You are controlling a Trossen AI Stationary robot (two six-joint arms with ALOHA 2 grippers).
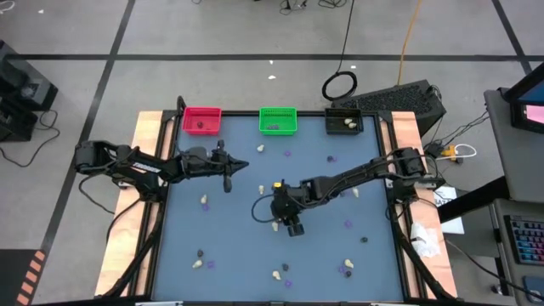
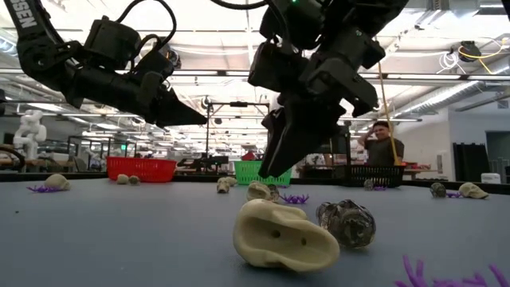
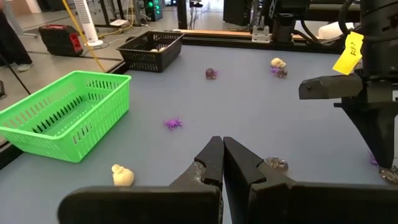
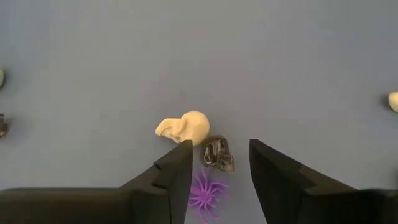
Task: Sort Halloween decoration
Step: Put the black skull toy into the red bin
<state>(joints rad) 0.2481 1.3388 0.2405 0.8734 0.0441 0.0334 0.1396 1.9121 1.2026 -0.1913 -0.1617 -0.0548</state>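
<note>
The right gripper point(image 4: 217, 171) hung over mid-table, jaws parted and empty, straddling a dark lump point(image 4: 217, 155) and a purple spider point(image 4: 205, 194), a cream skull point(image 4: 185, 128) touching the lump at ten o'clock. Farther off, the left gripper point(image 3: 222, 163) hovered with its jaws closed, holding nothing. More trinkets dotted the blue table point(image 1: 238, 229).

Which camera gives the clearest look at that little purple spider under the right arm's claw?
The right wrist view: the purple spider lies on the mat between the open fingers of the right gripper, legs clearly spread. The low view shows it only edge-on behind a cream skull. In the high view the arm hides it; in the left wrist view I cannot pick it out.
</note>
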